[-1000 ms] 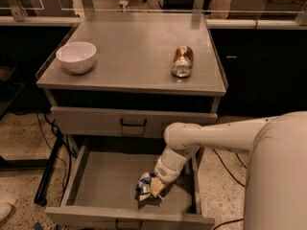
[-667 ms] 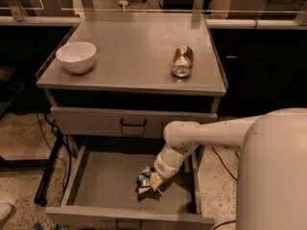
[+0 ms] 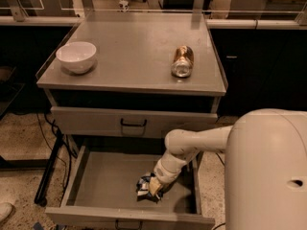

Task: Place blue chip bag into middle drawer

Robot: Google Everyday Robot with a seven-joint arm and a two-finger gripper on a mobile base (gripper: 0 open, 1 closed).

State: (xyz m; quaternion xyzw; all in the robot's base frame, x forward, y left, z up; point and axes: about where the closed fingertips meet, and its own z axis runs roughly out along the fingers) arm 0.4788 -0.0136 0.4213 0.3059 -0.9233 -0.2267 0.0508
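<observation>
Camera view: blue chip bag [image 3: 143,188] is seen in the open middle drawer [image 3: 100,181], gripper [image 3: 154,187] against it; grip state cannot be told. Bag judged light, crinkly, crushable; best taken at a crimped edge.

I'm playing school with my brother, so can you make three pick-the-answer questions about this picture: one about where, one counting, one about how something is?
1. Where is the blue chip bag? A on the floor; B in the open middle drawer; C on a chair.
2. How many things sit on the cabinet top? A two; B one; C four.
3. How is the can? A standing up; B hanging in the air; C lying on its side.

Answers:
1 B: the bag lies on the drawer's tray, with the tool right at it.
2 A: only the white bowl and the can are there.
3 C: its round end faces the camera.
</observation>
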